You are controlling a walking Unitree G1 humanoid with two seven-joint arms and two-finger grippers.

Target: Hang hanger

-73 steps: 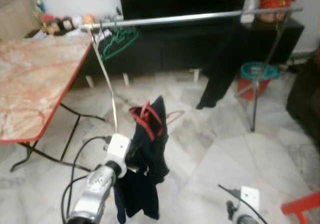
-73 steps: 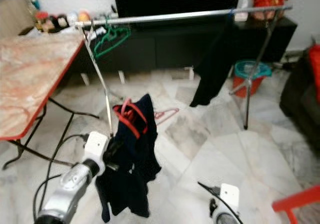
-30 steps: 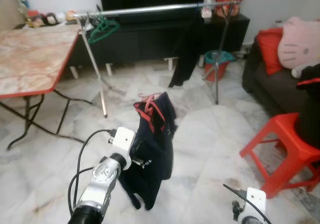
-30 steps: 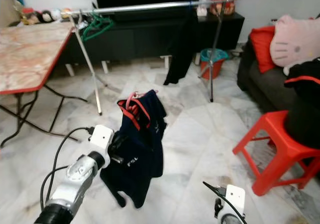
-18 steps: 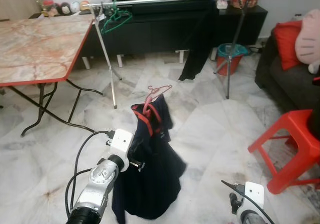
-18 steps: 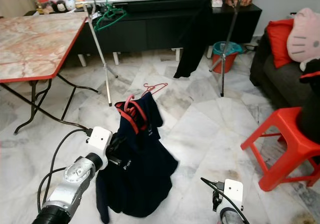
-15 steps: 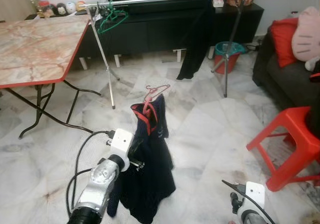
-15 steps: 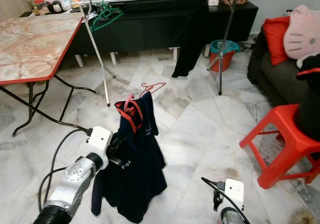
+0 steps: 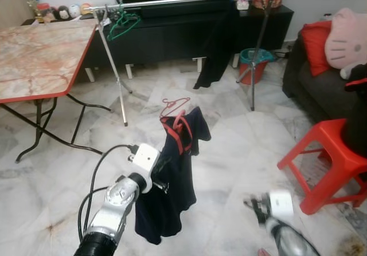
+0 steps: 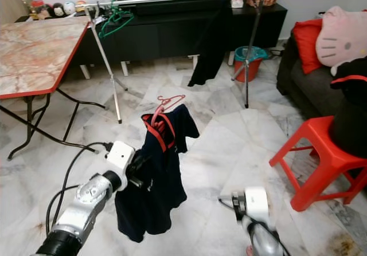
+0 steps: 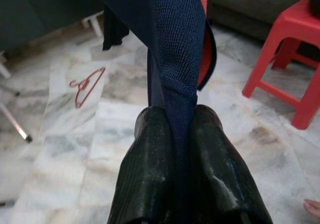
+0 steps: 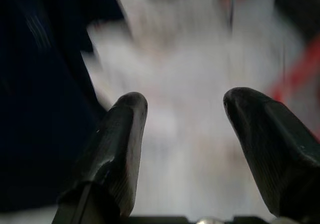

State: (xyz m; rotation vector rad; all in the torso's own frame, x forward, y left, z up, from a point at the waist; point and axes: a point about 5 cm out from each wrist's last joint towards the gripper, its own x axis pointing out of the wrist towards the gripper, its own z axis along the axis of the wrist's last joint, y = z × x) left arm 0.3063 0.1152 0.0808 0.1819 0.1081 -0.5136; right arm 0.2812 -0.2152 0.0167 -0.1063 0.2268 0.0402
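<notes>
My left gripper (image 11: 180,119) is shut on a fold of a navy garment with red trim (image 9: 175,170), holding it up above the floor in front of me. A pink hanger (image 9: 175,103) lies on the marble floor just beyond the garment, also visible in the left wrist view as the pink hanger (image 11: 87,83). The silver clothes rail (image 9: 183,0) spans the back, with green hangers (image 9: 120,22) at its left end and a black garment (image 9: 215,50) hanging right of its middle. My right gripper (image 12: 185,108) is open and blurred, low at the right beside the navy cloth.
A marble-topped folding table (image 9: 40,50) stands at the left. A red stool (image 9: 332,158) and a dark sofa with cushions (image 9: 321,67) are at the right. A red bucket with a teal liner (image 9: 255,58) sits by the rail's right stand, in front of a black cabinet (image 9: 172,38).
The right arm has risen and swung in towards the garment, blurred by the motion. The navy garment has lifted and swung a little to the right. The camera has shifted slightly.
</notes>
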